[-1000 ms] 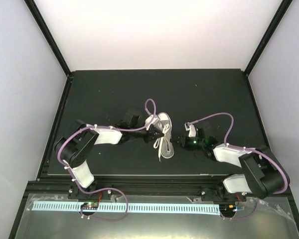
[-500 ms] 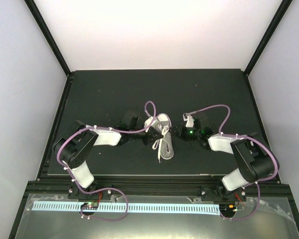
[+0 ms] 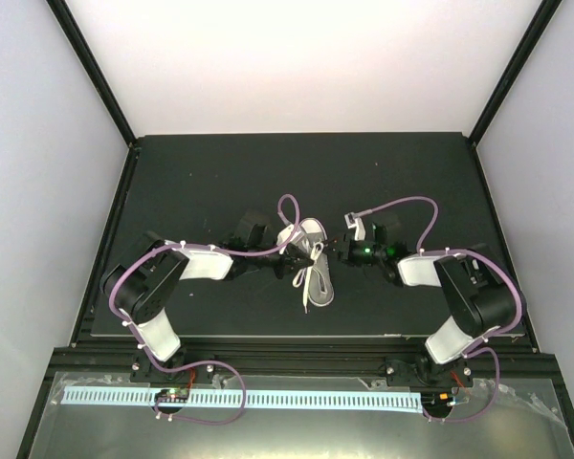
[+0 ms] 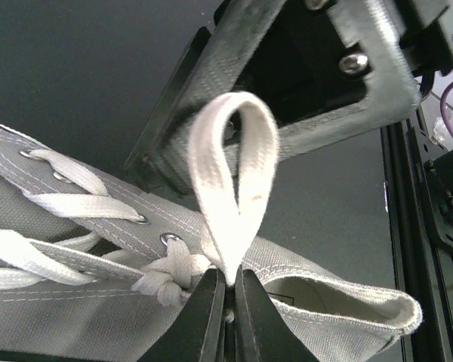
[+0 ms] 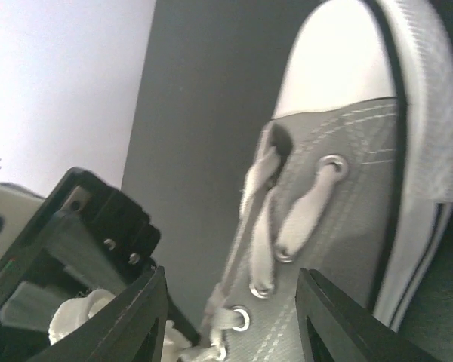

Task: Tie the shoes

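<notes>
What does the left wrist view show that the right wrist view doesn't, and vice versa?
Only left wrist: the lace loop pinched at its base in the shut left gripper, and the heel opening. Only right wrist: the white toe cap and sole, seen through the open right gripper. Both: the grey shoe and its laced eyelets.

We're seeing one little grey sneaker (image 3: 312, 234) (white toe cap and sole), toe pointing away, white laces (image 3: 316, 282) trailing near-side, one loop (image 4: 234, 173) standing upright.
</notes>
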Controlling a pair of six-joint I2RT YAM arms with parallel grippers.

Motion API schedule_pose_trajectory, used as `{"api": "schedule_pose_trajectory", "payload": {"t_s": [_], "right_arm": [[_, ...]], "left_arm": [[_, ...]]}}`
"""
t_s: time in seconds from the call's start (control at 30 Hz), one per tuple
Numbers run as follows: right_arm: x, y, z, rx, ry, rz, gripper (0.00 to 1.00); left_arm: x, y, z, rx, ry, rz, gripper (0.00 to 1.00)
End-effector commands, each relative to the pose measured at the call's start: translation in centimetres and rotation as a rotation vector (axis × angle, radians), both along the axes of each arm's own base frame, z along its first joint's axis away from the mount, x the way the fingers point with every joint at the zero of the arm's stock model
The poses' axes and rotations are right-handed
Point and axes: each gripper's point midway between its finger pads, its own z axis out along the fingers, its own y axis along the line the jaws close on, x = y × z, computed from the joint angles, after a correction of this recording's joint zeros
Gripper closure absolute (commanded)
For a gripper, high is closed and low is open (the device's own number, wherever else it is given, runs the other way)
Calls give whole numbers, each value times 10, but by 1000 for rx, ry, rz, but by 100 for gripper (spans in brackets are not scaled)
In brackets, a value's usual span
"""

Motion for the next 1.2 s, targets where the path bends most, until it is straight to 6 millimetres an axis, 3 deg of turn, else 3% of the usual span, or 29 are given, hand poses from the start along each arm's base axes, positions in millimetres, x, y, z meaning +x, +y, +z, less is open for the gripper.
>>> {"api": "schedule_pose_trajectory", "payload": {"t_s": [0.0, 0.53, 0.77, 0.97, 1.17], "right_arm": [[-3, 7, 30, 51, -122, 80, 51], [-5, 9, 34, 60, -133, 100, 49], [-9, 8, 22, 46, -107, 104, 66], [-7, 9, 25, 51, -113, 104, 81], [-6, 9, 23, 45, -111, 101, 87]], "left_arm": [[-7, -7, 10, -34, -17, -59, 98], [-6, -7, 9, -25, -15, -54, 98], [-5, -7, 10, -27, -14, -53, 98], [-5, -7, 9, -25, -12, -52, 98], [-4, -7, 10, -25, -16, -47, 99]]}}
